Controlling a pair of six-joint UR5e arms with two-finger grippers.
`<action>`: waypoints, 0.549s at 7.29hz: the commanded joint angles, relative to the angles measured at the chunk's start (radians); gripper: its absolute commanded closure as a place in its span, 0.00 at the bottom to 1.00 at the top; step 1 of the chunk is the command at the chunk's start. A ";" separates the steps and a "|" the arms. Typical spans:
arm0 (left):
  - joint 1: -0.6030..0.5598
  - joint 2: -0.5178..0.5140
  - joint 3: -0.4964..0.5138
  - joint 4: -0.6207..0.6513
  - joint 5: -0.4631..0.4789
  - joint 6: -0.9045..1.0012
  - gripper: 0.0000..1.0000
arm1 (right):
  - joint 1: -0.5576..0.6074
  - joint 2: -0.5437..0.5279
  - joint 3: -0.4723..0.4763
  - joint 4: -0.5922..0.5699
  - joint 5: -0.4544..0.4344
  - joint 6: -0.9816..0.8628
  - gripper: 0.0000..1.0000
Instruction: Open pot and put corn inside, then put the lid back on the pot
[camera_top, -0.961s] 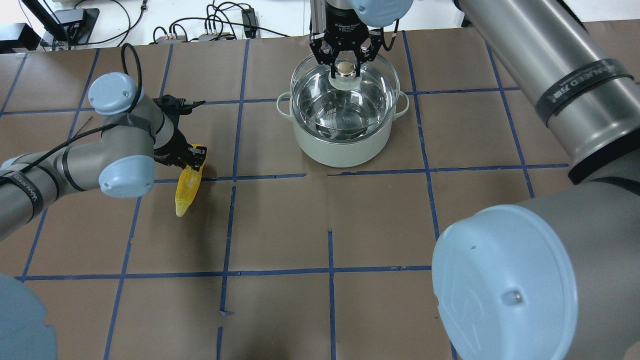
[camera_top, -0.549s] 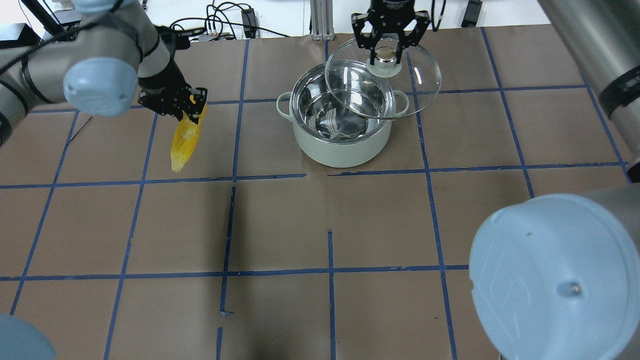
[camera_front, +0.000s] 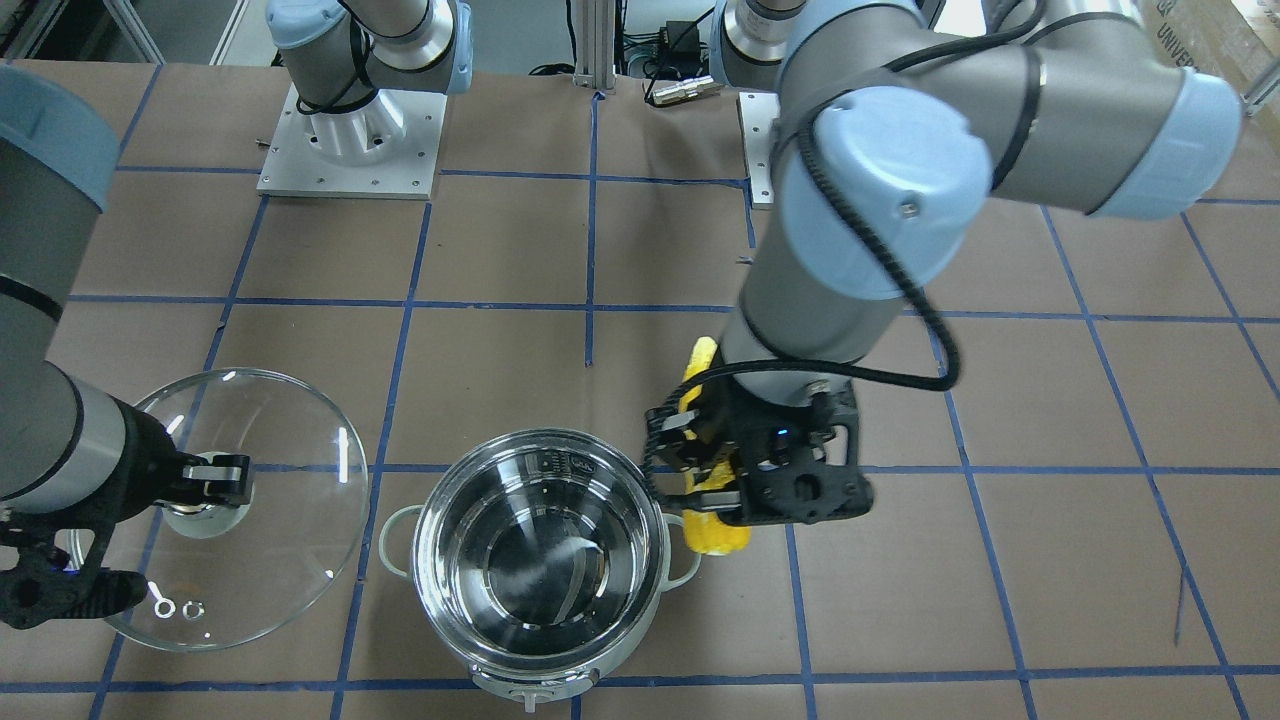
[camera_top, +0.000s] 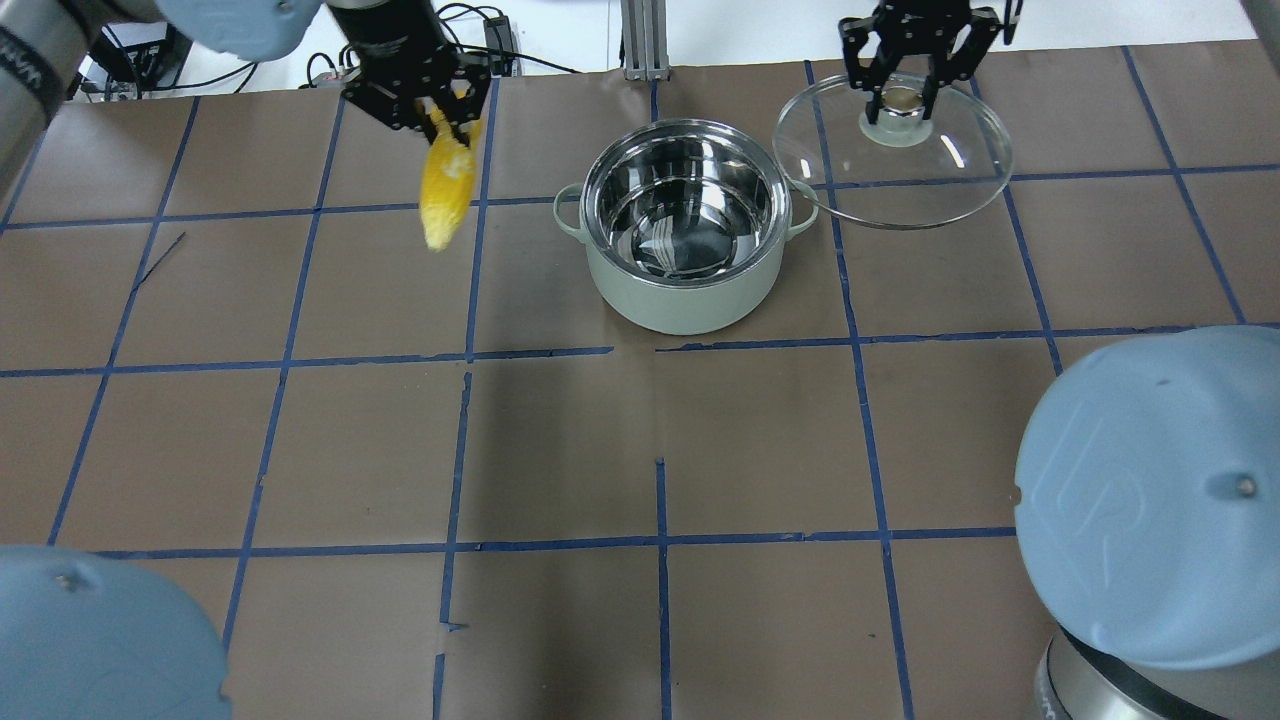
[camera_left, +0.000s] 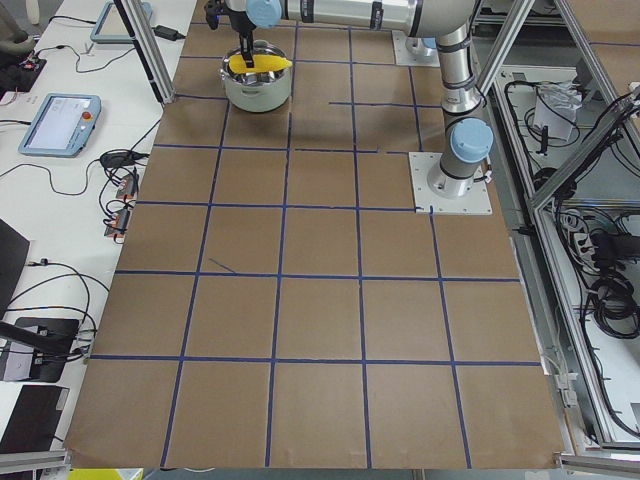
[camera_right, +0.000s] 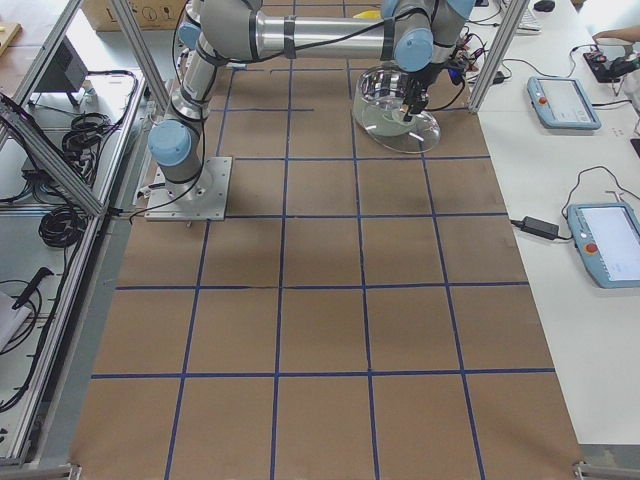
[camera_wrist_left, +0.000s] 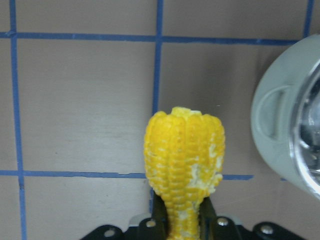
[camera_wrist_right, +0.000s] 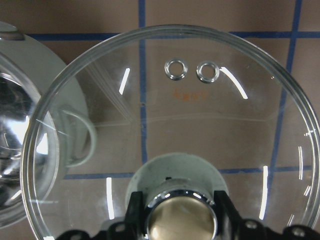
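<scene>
We see the round shiny stainless-steel pot (camera_top: 690, 305) with 2 pale loop side handles standing open on the brown paper-covered bench (camera_top: 560, 450), which is marked with a blue tape grid. The yellow tapered ear of corn (camera_top: 445, 185) with whitish patches is not in the pot. It hangs clear of the bench beside the pot on the robot's left, well above the pale side handle (camera_wrist_left: 274, 120) there. The left pincer (camera_top: 440, 115) is pinching the corn at its thick end, and the pointed end sticks out free toward the robot's side. The round clear glass domed lid (camera_top: 940, 190) is off the pot, on the robot's right. The right pincer (camera_top: 903, 100) is clamped on its gold-topped silver knob (camera_wrist_right: 181, 220). In the right wrist view the lid's 2 small metal vent rings (camera_wrist_right: 176, 69) lie at the far side from the knob. The lid's rim overlaps the pot's near handle in the overhead view; the glass hangs clear of the bench.
</scene>
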 joint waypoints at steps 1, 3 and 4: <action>-0.091 -0.133 0.124 -0.002 -0.005 -0.135 0.97 | -0.052 -0.002 0.039 -0.009 -0.024 -0.068 0.92; -0.128 -0.187 0.120 0.031 -0.007 -0.192 0.97 | -0.114 -0.005 0.079 -0.035 -0.021 -0.135 0.93; -0.129 -0.208 0.118 0.051 -0.008 -0.198 0.97 | -0.125 -0.011 0.087 -0.035 -0.018 -0.151 0.93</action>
